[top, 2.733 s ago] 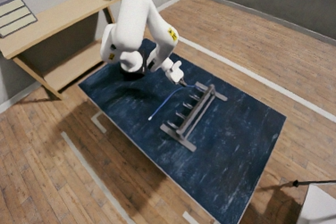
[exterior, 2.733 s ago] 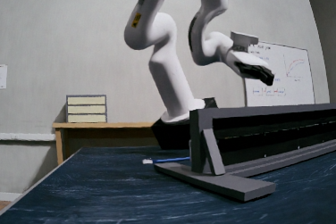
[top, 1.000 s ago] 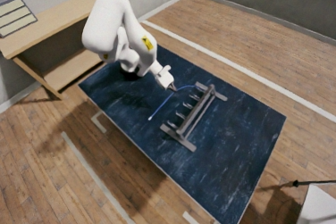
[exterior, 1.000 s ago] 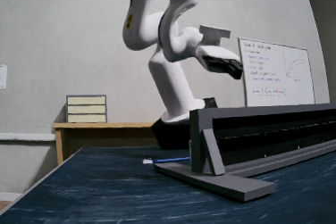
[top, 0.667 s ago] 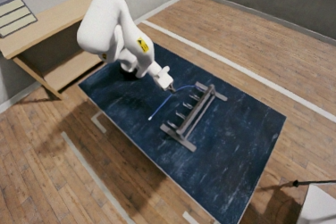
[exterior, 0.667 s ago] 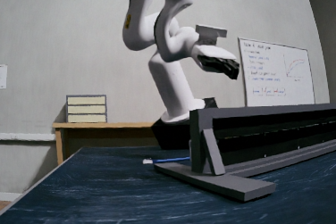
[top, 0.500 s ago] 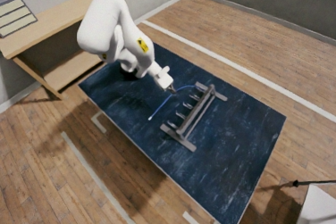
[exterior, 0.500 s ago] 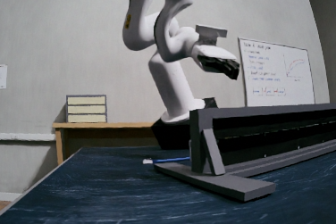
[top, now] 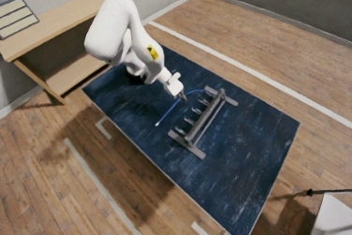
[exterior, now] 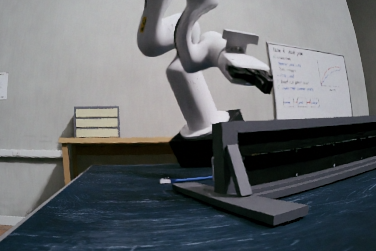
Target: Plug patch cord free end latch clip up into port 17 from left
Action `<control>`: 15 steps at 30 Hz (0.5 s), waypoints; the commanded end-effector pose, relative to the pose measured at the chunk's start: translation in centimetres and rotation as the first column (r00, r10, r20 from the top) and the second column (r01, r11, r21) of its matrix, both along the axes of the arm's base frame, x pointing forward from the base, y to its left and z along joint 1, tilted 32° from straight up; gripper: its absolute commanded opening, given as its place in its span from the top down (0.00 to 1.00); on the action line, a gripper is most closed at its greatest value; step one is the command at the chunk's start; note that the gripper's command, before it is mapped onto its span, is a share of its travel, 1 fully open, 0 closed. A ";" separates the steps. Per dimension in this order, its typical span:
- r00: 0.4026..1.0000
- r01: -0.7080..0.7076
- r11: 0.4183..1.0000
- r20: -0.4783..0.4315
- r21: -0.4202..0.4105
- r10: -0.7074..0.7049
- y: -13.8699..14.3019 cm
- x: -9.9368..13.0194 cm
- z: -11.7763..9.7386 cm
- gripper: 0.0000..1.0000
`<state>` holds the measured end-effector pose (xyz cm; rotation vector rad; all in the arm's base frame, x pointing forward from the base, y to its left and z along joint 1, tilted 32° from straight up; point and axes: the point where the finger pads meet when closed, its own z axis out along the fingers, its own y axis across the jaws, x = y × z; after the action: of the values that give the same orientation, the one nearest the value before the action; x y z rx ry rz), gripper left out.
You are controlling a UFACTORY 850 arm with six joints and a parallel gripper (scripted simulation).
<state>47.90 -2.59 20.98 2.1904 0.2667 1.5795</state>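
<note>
Seen from above: claw clenched on nothing, poised over the near end of the grey rack, with the blue patch cord trailing away below it across the dark mat to its white free plug, lying a short way from the rack. Seen from the side: claw pitched downward, high above the rack, plug far below on the mat. Probably the approach step, with nothing picked up yet; next, likely opening the fingers and descending onto the plug, latch clip up.
</note>
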 end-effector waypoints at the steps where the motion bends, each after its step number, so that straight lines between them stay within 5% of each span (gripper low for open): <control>1: 1.000 0.000 1.000 0.001 0.000 0.000 -0.2 1.0 -0.2 1.00; 15: 1.000 0.000 1.000 0.001 0.000 0.000 -0.3 1.6 -0.4 1.00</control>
<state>49.41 -2.95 20.55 2.1905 0.2669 1.5796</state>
